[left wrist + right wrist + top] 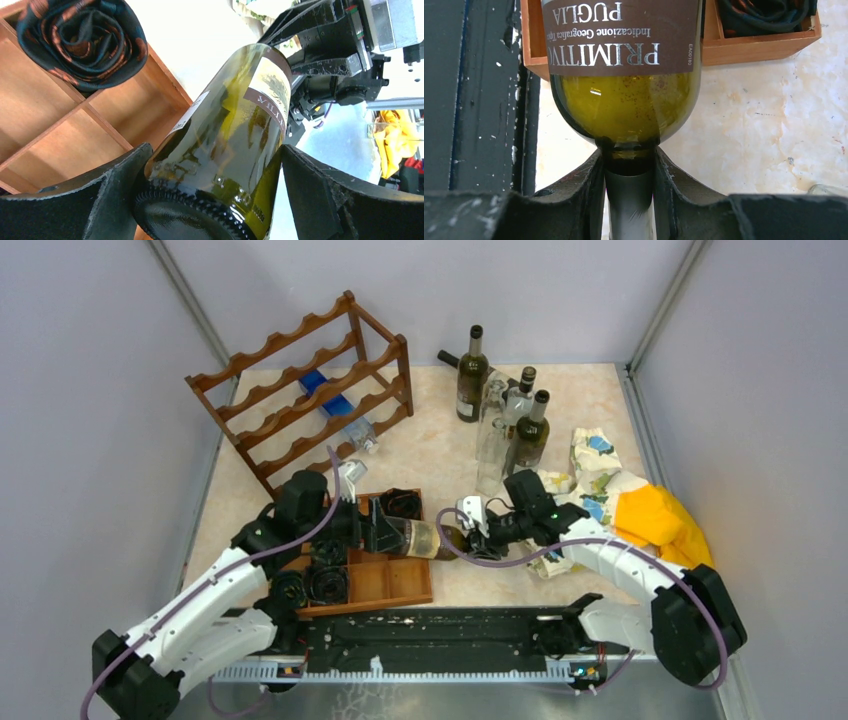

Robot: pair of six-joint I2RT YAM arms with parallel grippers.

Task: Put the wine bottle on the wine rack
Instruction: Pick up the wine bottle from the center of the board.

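Both arms, the left arm point(215, 585) and the right arm point(620, 565), wear glossy white shells over their long links, with chunky black housings at the joints and bases. A thin purple cable point(318, 520) loops along each one. They are bolted to a black rail point(430, 630) edged by a toothed silver strip. The left tool point(385, 532) and right tool point(468, 530) are black with small silvery-white brackets. Their fingers point(574, 200) are matte black, coarse-surfaced and scuffed pale at the edges.
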